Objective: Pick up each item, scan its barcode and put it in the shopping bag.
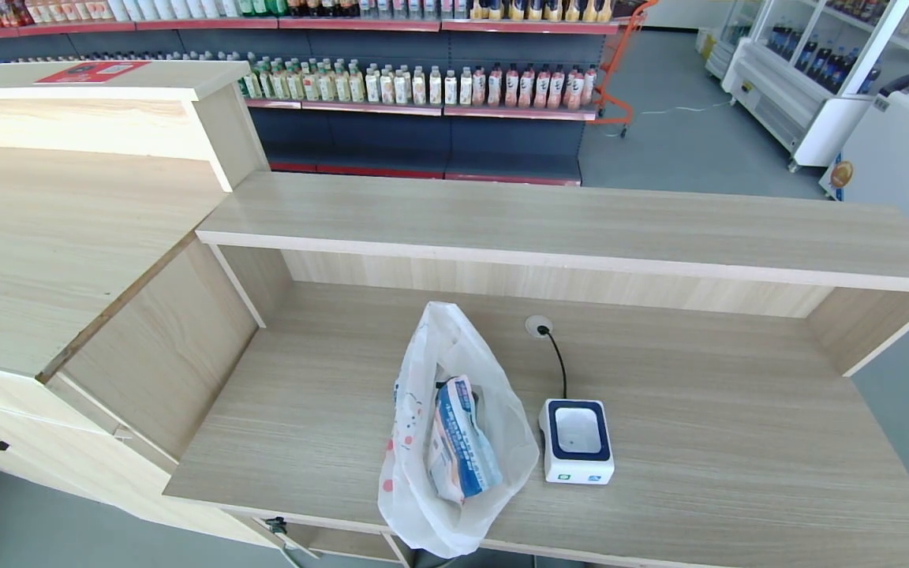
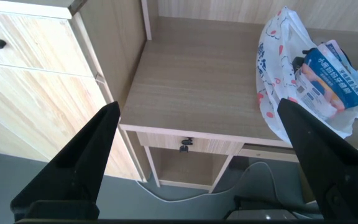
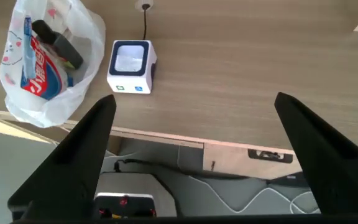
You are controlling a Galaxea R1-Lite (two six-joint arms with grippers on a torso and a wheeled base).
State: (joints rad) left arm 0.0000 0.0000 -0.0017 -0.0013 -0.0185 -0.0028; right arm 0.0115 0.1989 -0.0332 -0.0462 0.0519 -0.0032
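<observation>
A white plastic shopping bag (image 1: 454, 442) lies open at the counter's front edge, with a blue and white packet (image 1: 461, 442) and a dark item inside it. The bag (image 2: 278, 74) and the packet (image 2: 331, 78) show beside my left gripper (image 2: 204, 168), which hangs open and empty off the counter's front left corner. A white barcode scanner (image 1: 577, 440) with a dark-framed window stands just right of the bag. My right gripper (image 3: 201, 162) is open and empty, in front of the counter edge, short of the scanner (image 3: 131, 66) and the bag (image 3: 45, 62).
The scanner's black cable (image 1: 557, 359) runs back to a grommet hole (image 1: 538, 325). A raised ledge (image 1: 581, 229) borders the counter at the back, and a taller cabinet with drawers (image 1: 28, 268) stands on the left. The counter's right half (image 1: 738, 442) is bare wood.
</observation>
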